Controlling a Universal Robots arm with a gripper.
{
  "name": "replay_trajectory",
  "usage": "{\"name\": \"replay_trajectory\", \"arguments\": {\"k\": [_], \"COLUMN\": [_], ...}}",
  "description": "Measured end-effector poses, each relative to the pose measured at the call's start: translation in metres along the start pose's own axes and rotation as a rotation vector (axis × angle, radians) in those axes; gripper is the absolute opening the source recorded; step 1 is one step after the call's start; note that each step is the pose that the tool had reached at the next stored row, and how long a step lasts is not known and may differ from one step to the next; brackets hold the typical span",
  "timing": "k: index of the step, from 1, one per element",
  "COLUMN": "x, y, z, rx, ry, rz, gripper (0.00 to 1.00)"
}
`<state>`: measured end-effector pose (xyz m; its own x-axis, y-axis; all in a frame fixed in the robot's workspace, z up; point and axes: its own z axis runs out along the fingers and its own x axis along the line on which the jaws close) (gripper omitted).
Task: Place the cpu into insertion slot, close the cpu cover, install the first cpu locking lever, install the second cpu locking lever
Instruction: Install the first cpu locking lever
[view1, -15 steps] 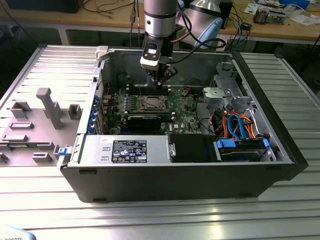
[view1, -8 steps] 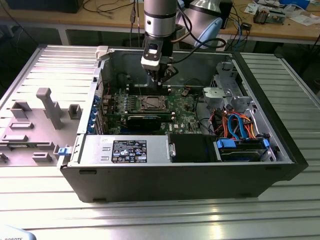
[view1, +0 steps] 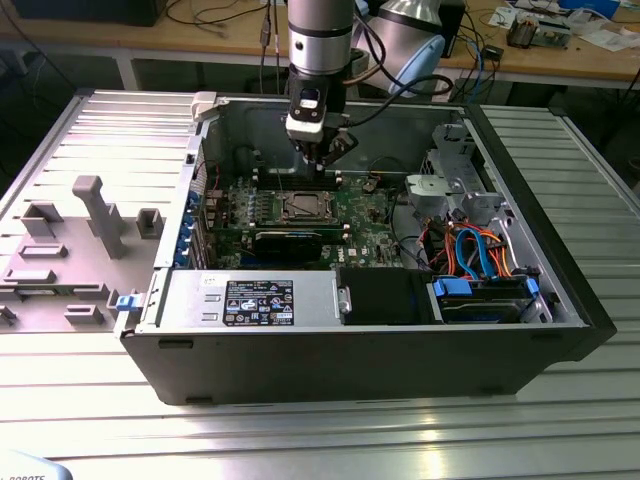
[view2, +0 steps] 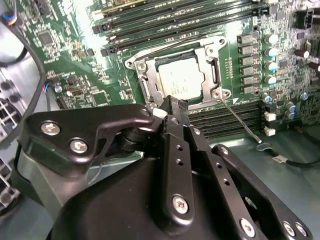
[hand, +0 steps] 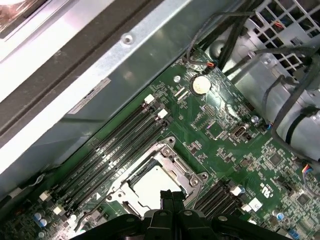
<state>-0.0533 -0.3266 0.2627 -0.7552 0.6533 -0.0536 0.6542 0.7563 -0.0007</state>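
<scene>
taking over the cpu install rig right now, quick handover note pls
Gripper: shut, holding nothing that shows, tips at the edge of the insertion slot.
Things: the cpu lies in the slot, and the cpu cover lies down around it.
Done: cpu placed and cover closed, as far as it looks.
Left: one locking lever juts out from the socket corner and looks unlatched. I cannot tell the state of the other lever.

open-topped case (view1: 400, 120), memory slots (hand: 120, 140) flanking insertion slot (view2: 149, 89)
</scene>
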Motion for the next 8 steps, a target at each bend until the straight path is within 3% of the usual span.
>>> {"name": "replay_trajectory", "arguments": {"k": [5,8], "x": [0.0,0.0], "y": [0.0,0.0], "z": [0.0001,0.0002], "rx": [-0.0057,-0.0114], "ry": [-0.0001,-0.0002], "rz": [-0.106,-0.213], "gripper": [0.11,0.11]}}
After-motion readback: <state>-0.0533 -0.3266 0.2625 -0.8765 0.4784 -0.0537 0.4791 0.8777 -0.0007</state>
